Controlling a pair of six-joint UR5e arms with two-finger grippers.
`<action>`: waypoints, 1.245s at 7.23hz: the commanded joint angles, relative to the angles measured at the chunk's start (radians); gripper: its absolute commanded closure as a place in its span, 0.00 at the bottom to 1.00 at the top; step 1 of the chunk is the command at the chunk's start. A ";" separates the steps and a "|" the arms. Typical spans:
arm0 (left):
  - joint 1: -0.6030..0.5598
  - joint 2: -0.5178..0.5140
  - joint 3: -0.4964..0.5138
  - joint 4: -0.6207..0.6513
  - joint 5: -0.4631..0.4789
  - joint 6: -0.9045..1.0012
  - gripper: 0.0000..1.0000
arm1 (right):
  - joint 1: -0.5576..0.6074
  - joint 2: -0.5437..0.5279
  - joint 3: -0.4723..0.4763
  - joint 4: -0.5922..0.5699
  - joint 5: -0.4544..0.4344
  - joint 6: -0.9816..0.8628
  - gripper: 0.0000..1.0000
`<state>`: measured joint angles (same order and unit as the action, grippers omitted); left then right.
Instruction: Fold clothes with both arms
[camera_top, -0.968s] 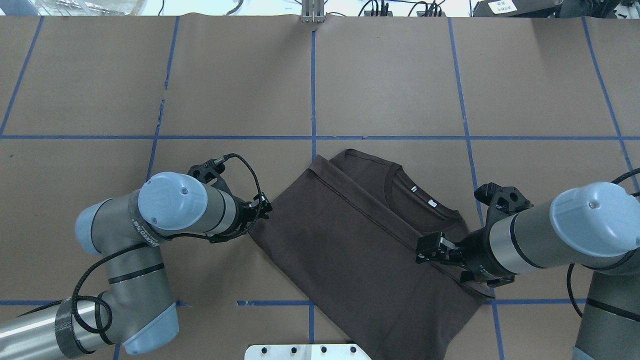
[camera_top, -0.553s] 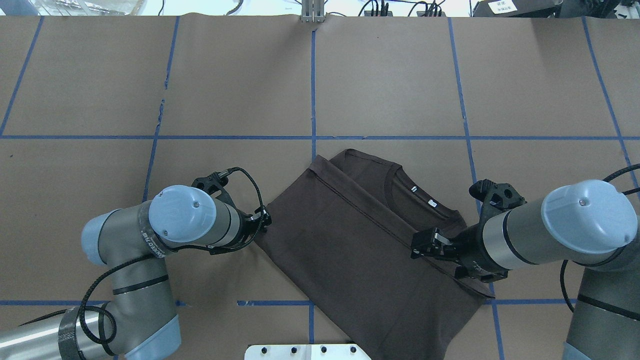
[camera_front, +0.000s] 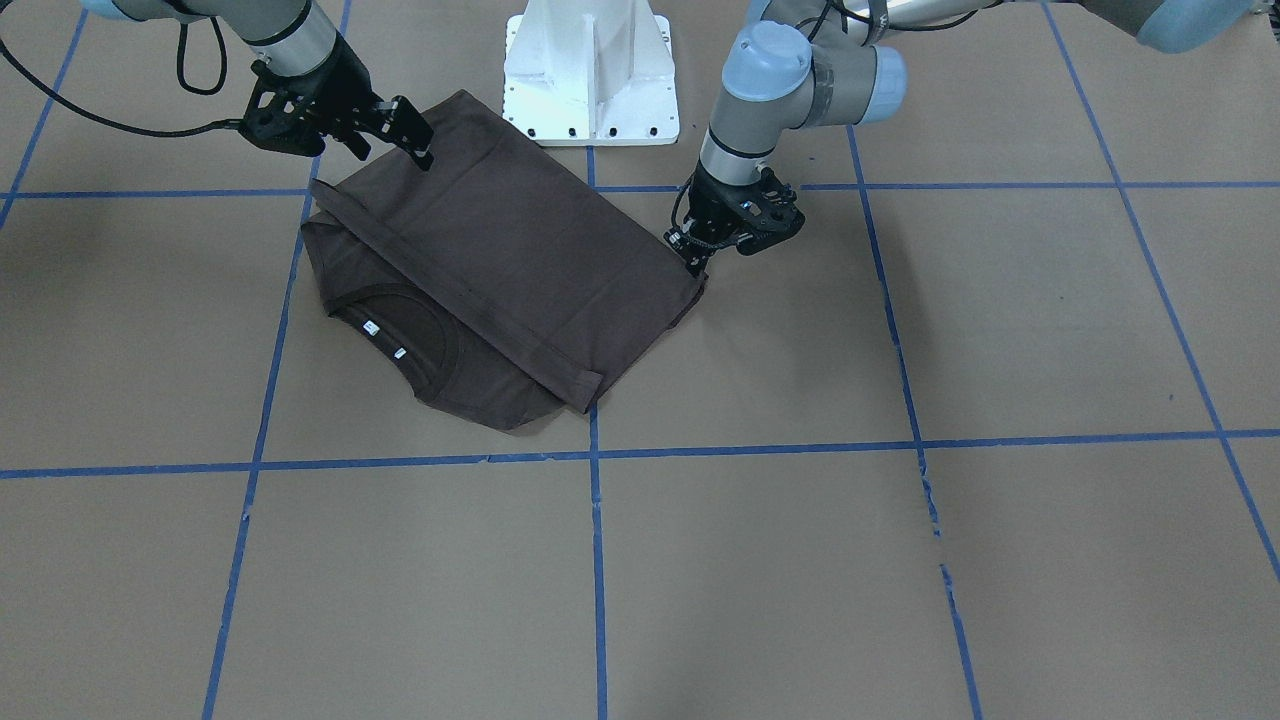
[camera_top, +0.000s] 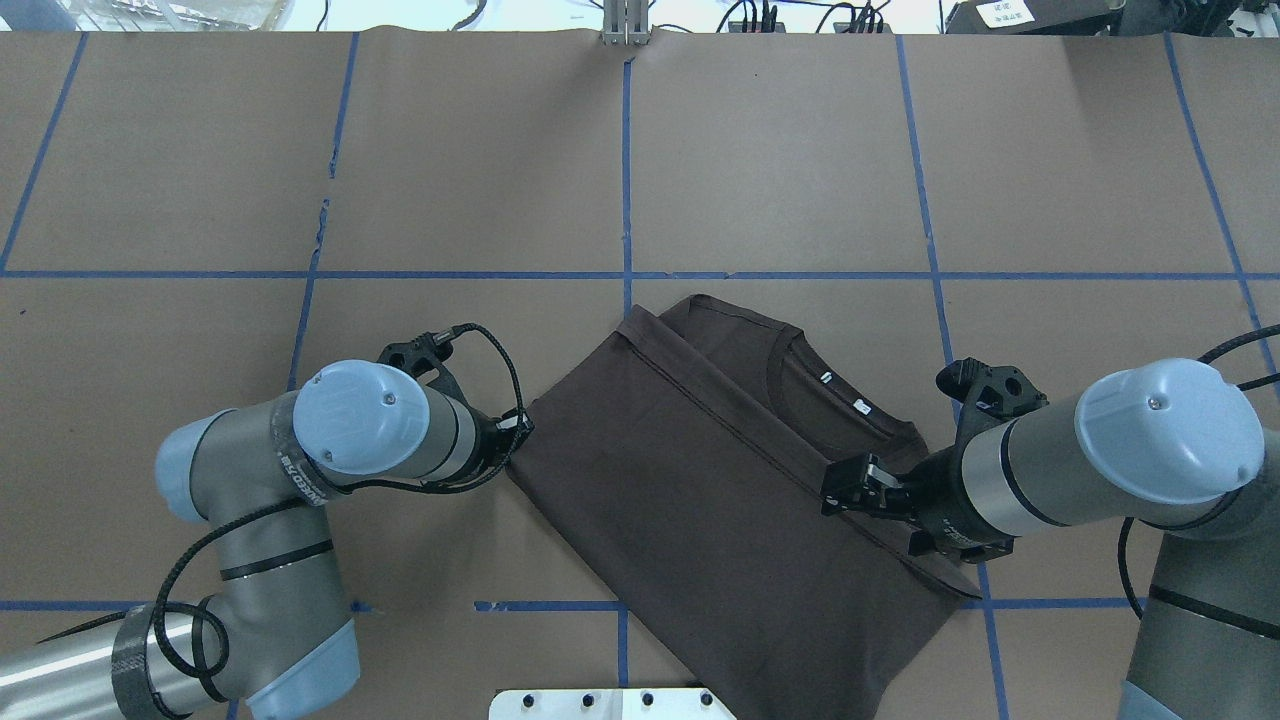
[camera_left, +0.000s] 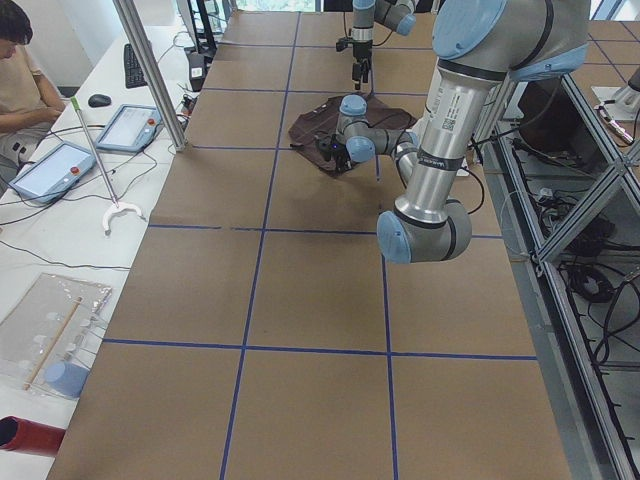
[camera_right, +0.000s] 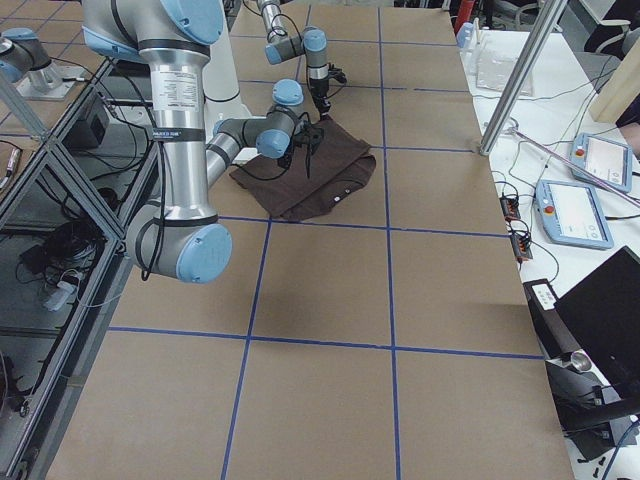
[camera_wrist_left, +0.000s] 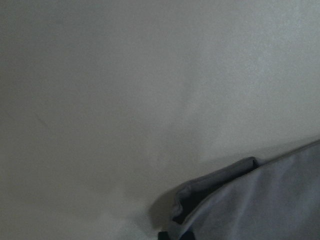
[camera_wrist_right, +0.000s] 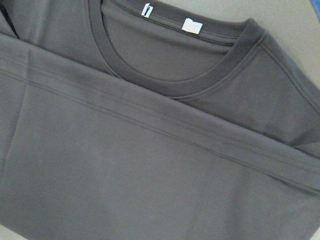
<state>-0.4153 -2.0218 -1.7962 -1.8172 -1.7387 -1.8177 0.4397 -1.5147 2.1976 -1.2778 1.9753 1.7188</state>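
A: Where does the T-shirt sit, and how will it handle?

B: It lies flat and aslant on the brown worktop, just in front of the robot's base, between the 2 arms. It is folded over once. The stitched hem band runs straight across just below the collar, so the collar and 2 white labels still show. It looks light, thin and limp. A lifted part would probably sag and drag the rest, and the 2 layers may slide on each other.

A: And the hands?

B: The left hand is down at the shirt's left corner, which curls slightly off the worktop in the wrist view. The hand has just closed on the cloth. The right hand is over the folded layer near the collar's right side. It is wide open and does not touch the cloth.

A: Where should the robot take hold?

B: Probably at the outer edges, 1 hand per side, pinching both layers where the seams are thicker. Lifting both sides level and keeping the cloth taut between them should stop the middle drooping.
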 joint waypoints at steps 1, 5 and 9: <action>-0.123 -0.011 -0.032 0.050 0.010 0.185 1.00 | 0.001 0.010 0.001 0.000 -0.001 0.002 0.00; -0.336 -0.304 0.351 -0.126 0.007 0.210 1.00 | -0.004 0.148 -0.109 0.000 -0.035 0.008 0.00; -0.349 -0.287 0.185 -0.123 -0.096 0.206 0.28 | -0.013 0.382 -0.359 -0.017 -0.137 0.024 0.00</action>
<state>-0.7619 -2.3462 -1.5080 -1.9448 -1.7919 -1.6104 0.4293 -1.2030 1.9223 -1.2903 1.8625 1.7471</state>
